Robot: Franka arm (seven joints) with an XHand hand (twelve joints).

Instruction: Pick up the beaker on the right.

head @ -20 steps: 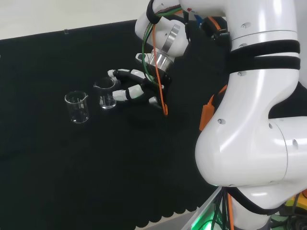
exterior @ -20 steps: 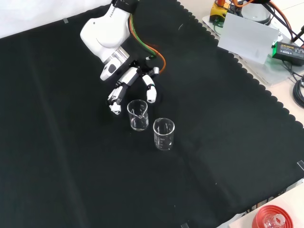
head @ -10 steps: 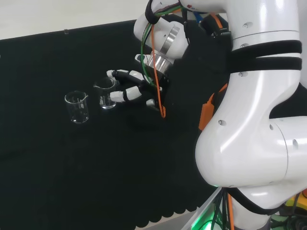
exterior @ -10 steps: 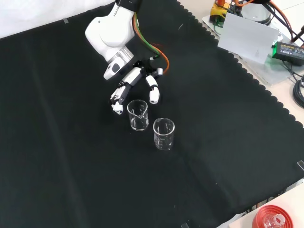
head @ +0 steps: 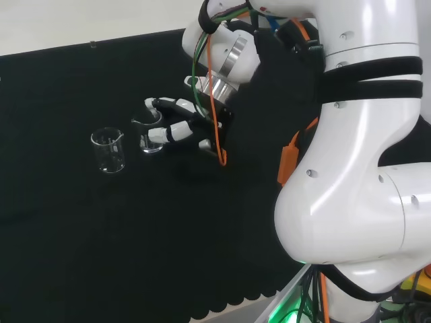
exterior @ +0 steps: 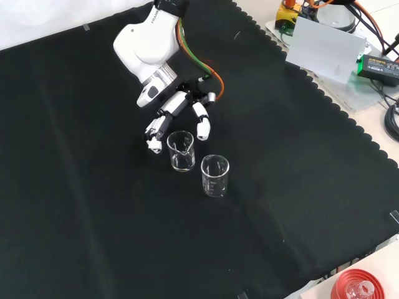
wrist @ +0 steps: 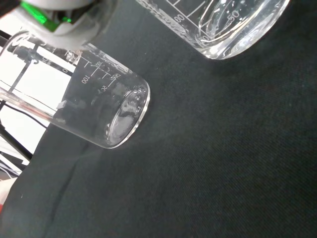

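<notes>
Two clear glass beakers stand upright on the black cloth. In the head view the right beaker (head: 151,134) is next to the hand (head: 180,121), and the left beaker (head: 108,150) stands apart from it. The hand is open: one straight finger reaches past the right beaker's far side and another lies along its near side. Whether they touch the glass I cannot tell. In the front view the hand (exterior: 178,112) comes from the top, with fingertips (exterior: 203,129) spread just above the nearer beaker (exterior: 181,151); the other beaker (exterior: 215,176) is lower right. The wrist view has the near beaker (wrist: 225,25) and the far beaker (wrist: 96,109).
The arm's white links (head: 350,168) rise at the head view's right. Off the cloth's scalloped edge in the front view sit a white box (exterior: 327,47) at top right and a red ribbed ring (exterior: 358,286) at the bottom right corner.
The hand has moved toward the right beaker, left in the head view and a little down in the front view. Its fingers now flank the beaker. Both beakers stand where they were.
</notes>
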